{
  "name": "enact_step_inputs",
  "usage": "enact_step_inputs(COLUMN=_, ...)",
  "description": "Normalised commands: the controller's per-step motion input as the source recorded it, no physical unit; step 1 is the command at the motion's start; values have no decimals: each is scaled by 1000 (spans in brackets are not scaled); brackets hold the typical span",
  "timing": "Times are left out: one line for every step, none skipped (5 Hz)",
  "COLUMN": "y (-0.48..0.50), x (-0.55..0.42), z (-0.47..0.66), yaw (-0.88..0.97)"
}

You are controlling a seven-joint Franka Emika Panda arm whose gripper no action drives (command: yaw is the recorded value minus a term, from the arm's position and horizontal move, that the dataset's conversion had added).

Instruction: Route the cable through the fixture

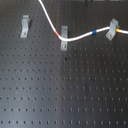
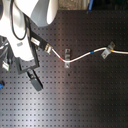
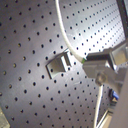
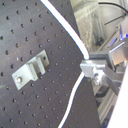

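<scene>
White flexible cable (image 4: pixel 75 37), pinched in the arm's fingers (image 4: pixel 90 68), already sits in two grey metal clips, so I judge the last, empty clip (image 4: pixel 30 72) next, needing lowering into its slot.

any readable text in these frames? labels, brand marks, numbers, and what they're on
None readable in any view.
Cable: only red, blue and yellow-orange colour bands, no lettering.
The three grey clips: bare metal, no markings visible.
Black perforated board: holes only, no print.
Arm and gripper: no legible label; anything printed there is too blurred to read.
</scene>
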Motion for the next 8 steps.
enact_step_inputs(y=44, x=-269, z=605, yaw=240)
enact_step_inputs(y=310, x=-196, z=570, yaw=431)
enact_step_inputs(y=448, x=-68, z=403, yaw=443)
enact_step_inputs(y=320, x=-44, z=189, yaw=463)
enact_step_inputs(y=13, x=-195, z=105, yaw=386)
enact_step_inputs(y=39, x=-246, z=109, yaw=349)
enact_step_inputs(y=297, x=-149, z=251, yaw=257)
enact_step_inputs(y=374, x=97, z=469, yaw=249)
